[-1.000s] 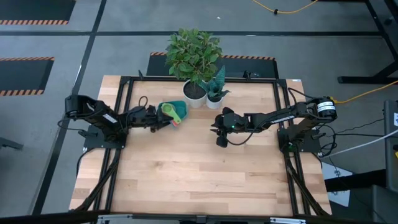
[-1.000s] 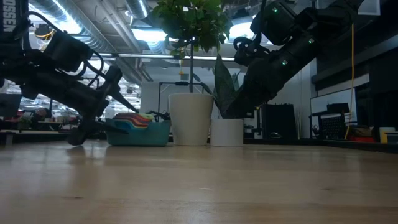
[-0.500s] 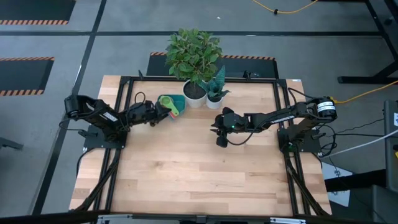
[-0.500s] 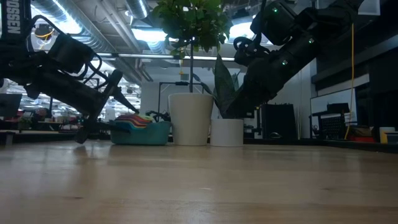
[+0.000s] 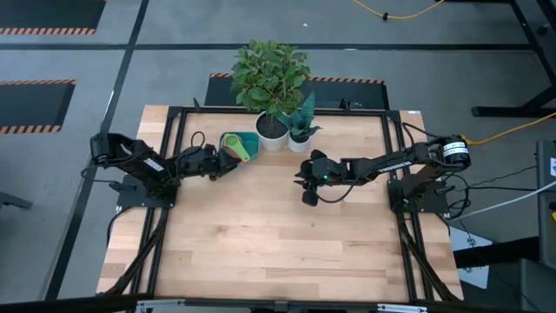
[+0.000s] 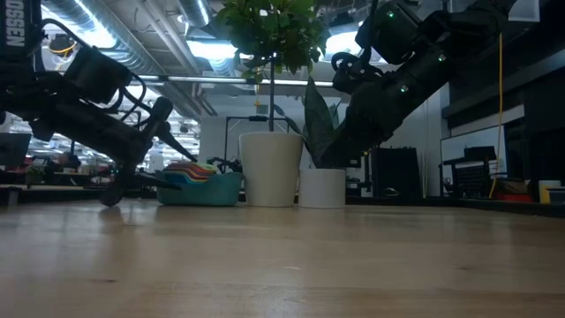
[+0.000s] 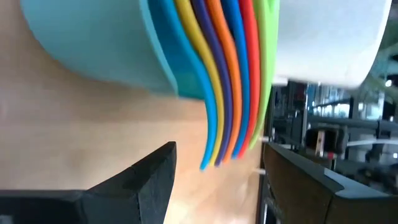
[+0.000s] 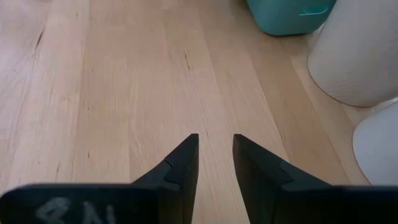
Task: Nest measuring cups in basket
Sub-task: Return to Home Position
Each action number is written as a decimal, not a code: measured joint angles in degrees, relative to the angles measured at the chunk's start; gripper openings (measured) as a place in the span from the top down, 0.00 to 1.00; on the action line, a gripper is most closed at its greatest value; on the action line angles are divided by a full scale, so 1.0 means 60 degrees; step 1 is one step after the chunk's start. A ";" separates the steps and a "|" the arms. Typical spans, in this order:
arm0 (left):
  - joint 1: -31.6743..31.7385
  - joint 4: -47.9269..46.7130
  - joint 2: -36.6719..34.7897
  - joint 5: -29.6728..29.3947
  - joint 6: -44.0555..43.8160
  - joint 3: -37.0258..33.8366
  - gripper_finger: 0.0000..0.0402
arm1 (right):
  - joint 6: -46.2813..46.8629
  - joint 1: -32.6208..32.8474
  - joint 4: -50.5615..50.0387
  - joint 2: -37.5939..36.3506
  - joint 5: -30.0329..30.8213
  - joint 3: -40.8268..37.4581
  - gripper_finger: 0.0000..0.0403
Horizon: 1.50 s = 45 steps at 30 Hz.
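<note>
The teal basket [image 5: 253, 151] stands on the table beside the white plant pots and holds the nested measuring cups [image 5: 234, 144], with the green one on top. Their flat handles [image 7: 227, 93] fan out over the basket's wall [image 7: 93, 43] toward my left gripper. My left gripper [image 5: 224, 160] is open, low over the table, with one finger on each side of the handles' free ends [image 6: 188, 168]. My right gripper [image 5: 302, 184] hangs above the middle of the table, its fingers nearly together and empty [image 8: 216, 146]. My left gripper comes in level from the table's left side, its fingers on either side of the stacked handle ends [image 7: 217, 155]. One finger [image 7: 292, 174] is close beside the green handle. I cannot tell whether it touches.
A large white pot [image 5: 271, 130] with a leafy plant and a smaller white pot [image 5: 300, 139] stand right of the basket, near the far edge. Bare wood lies in front of them, toward the near edge [image 5: 269, 243].
The basket with the cups has slid toward the table's far edge and a little left, closer to the large pot. My left gripper has gone the same way with it. In the last half second both have stayed nearly still.
</note>
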 joint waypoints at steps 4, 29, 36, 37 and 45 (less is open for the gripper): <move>-0.0381 -0.0004 0.0000 0.0383 0.0040 0.0000 0.41 | 0.0000 0.0000 0.0000 0.0000 0.0000 0.0000 0.74; -0.5125 0.0150 0.0011 0.1673 1.0818 0.2733 0.41 | 0.0000 0.0000 0.0001 0.0000 -0.0001 0.0000 0.74; -0.4104 0.0324 0.0009 0.1922 1.1857 0.3148 0.41 | -0.0003 0.0001 0.0007 0.0000 0.0000 0.0000 0.74; -0.3934 0.0341 -0.0010 0.1996 1.2079 0.3157 0.41 | -0.0040 0.0001 0.0011 0.0000 0.0000 0.0000 0.74; -0.2745 0.0092 -0.1275 0.3074 1.3499 0.3140 0.41 | -0.0977 0.0000 0.0027 0.0000 0.0000 0.0001 0.74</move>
